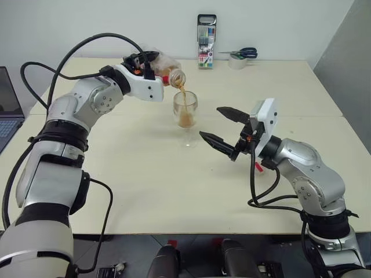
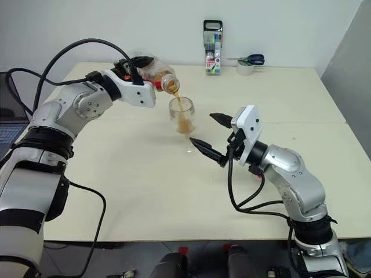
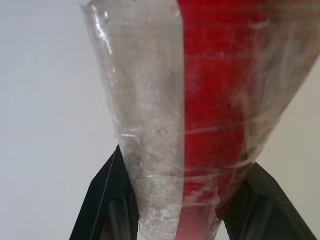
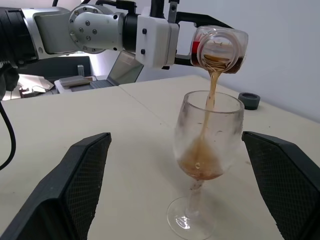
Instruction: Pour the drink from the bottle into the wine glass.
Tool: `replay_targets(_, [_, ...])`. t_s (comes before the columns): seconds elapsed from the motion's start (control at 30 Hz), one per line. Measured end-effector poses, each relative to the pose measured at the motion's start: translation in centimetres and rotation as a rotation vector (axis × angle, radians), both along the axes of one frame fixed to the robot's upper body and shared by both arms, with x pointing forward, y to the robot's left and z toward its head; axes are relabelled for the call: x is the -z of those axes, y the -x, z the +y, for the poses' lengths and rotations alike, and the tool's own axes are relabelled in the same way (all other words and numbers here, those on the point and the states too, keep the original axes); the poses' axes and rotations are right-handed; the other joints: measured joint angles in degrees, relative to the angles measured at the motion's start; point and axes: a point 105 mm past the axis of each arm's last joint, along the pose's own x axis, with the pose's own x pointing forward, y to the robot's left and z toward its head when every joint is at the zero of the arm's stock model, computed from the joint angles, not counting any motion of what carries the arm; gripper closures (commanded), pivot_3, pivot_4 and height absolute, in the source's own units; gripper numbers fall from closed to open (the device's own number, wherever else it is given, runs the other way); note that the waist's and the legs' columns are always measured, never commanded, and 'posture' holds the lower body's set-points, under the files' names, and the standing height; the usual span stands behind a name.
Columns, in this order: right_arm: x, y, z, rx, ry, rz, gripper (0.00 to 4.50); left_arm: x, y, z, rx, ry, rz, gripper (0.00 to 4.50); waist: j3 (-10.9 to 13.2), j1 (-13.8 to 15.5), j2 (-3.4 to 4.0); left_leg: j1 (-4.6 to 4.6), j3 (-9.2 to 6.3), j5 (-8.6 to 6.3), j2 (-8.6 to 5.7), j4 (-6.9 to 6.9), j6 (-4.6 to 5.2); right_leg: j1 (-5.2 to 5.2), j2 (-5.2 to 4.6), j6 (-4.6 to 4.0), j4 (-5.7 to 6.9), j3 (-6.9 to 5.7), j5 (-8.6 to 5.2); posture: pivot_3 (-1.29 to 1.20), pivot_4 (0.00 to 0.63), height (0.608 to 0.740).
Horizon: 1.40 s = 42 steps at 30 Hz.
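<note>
My left gripper (image 1: 146,60) is shut on the clear bottle (image 1: 166,68), whose red-and-white label shows between the black fingers (image 3: 107,200). The bottle is tipped with its open mouth over the wine glass (image 1: 185,111), just above the rim. A thin stream of the tea-coloured drink (image 4: 210,97) runs from the mouth into the bowl. Drink has pooled in the bottom of the bowl (image 4: 201,165). The glass stands upright on the cream table (image 1: 145,174). My right gripper (image 1: 210,122) is open just right of the glass, its fingers pointing toward it, touching nothing.
A marker pen case (image 1: 206,41) stands upright at the table's back edge, with scissors (image 1: 242,53) and a roll of tape (image 1: 236,62) beside it. A laptop (image 1: 7,107) sits at the far left. A small dark round object (image 4: 248,100) lies on the table beyond the glass.
</note>
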Motion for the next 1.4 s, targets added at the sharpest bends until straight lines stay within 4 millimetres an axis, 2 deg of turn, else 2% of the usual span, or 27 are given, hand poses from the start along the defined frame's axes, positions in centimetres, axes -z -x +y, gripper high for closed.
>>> replay_targets(1.0, [0.74,0.18,0.12,-0.009,0.028,0.009,0.0,0.26,-0.21,0.39,-0.009,-0.016,-0.01,2.81,0.0,-0.1,0.0,0.01,0.0,0.0,0.0,0.03,0.0,-0.04,0.0,0.0,0.13,0.0,0.0,0.0,0.15,0.74])
replay_targets(1.2, [0.76,0.24,0.15,-0.016,0.03,0.009,0.0,-0.48,-0.13,0.16,0.001,-0.015,-0.034,2.81,0.0,-0.1,0.0,0.01,0.01,0.0,-0.01,0.04,0.0,-0.04,0.0,0.0,0.15,0.01,0.0,0.0,0.15,0.74])
replay_targets(1.4, [0.78,0.24,0.15,-0.016,0.031,0.009,0.0,-0.25,-0.15,0.07,0.004,-0.023,-0.027,2.81,0.0,-0.1,0.0,0.01,0.0,0.0,-0.01,0.04,0.0,-0.04,0.0,0.0,0.17,0.0,0.0,0.0,0.15,0.74])
